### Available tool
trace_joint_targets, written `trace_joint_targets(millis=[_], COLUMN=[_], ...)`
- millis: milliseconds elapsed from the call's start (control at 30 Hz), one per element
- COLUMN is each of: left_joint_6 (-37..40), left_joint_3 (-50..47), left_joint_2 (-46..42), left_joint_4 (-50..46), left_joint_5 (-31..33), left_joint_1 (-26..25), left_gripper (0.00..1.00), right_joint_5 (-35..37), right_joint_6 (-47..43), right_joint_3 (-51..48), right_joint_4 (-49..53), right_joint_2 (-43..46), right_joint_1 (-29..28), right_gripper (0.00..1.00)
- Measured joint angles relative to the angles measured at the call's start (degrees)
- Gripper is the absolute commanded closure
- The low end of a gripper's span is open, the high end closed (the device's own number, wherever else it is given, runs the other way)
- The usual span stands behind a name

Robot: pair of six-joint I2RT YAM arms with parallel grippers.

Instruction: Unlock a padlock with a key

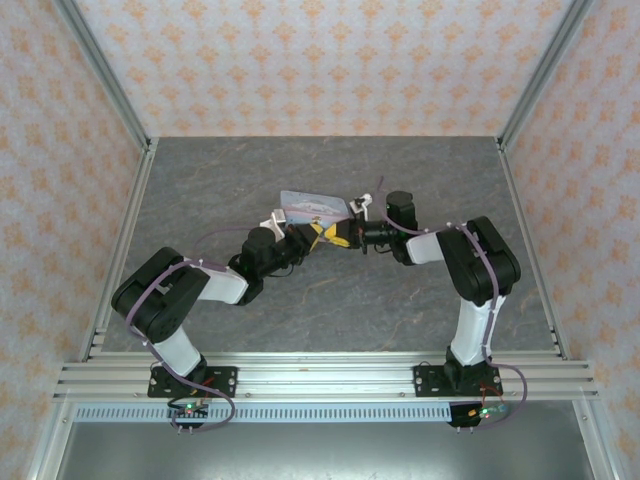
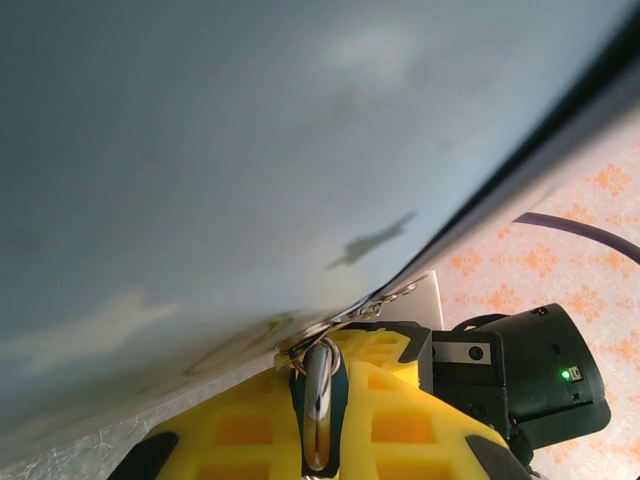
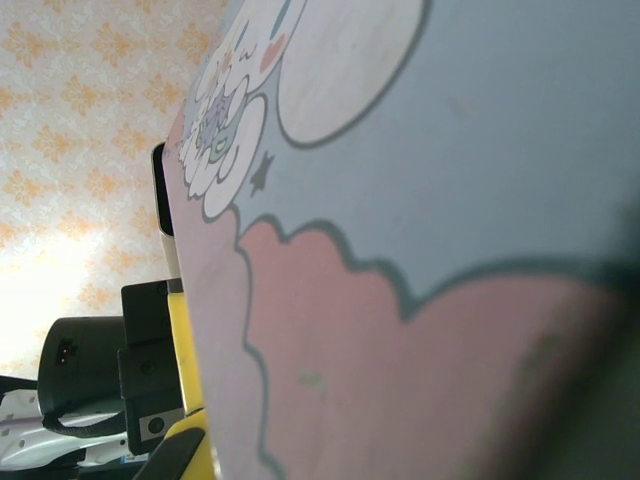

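Observation:
The tiny dark teal padlock (image 2: pixel 339 404) sits pinched between my left gripper's yellow fingers (image 2: pixel 240 430), its shiny shackle pointing up at the rim of the tin box (image 2: pixel 250 150). My left gripper (image 2: pixel 319 361) is shut on it. In the top view the left gripper (image 1: pixel 318 234) and the right gripper (image 1: pixel 347 238) meet tip to tip just in front of the pale blue-and-pink tin box (image 1: pixel 313 207). The right gripper's own fingers are hidden behind the box's cartoon-printed lid (image 3: pixel 420 200). The key is hidden.
The grey mottled table (image 1: pixel 330 320) lies between patterned walls with metal corner posts (image 1: pixel 100 70). The right arm's black wrist body (image 2: pixel 520 380) stands close behind the left fingers. The left arm's black wrist (image 3: pixel 90 370) shows beside the box edge.

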State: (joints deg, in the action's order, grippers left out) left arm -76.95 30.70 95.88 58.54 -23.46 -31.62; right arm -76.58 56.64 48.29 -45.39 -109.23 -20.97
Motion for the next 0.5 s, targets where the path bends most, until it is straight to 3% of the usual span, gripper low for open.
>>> trace_joint_targets(millis=[300, 500], left_joint_6=[-0.3, 0.0], left_joint_3=[-0.1, -0.2], left_joint_2=[0.0, -0.1], left_joint_4=[0.1, -0.3], left_joint_5=[1.3, 1.9], left_joint_1=[0.0, -0.1], left_gripper=[1.0, 1.0], right_joint_5=[-0.3, -1.7], right_joint_6=[-8.1, -4.6], right_joint_3=[4.8, 4.9], right_joint_4=[13.0, 9.4], right_joint_2=[0.4, -1.4], right_joint_1=[0.0, 0.1], right_gripper=[1.0, 1.0])
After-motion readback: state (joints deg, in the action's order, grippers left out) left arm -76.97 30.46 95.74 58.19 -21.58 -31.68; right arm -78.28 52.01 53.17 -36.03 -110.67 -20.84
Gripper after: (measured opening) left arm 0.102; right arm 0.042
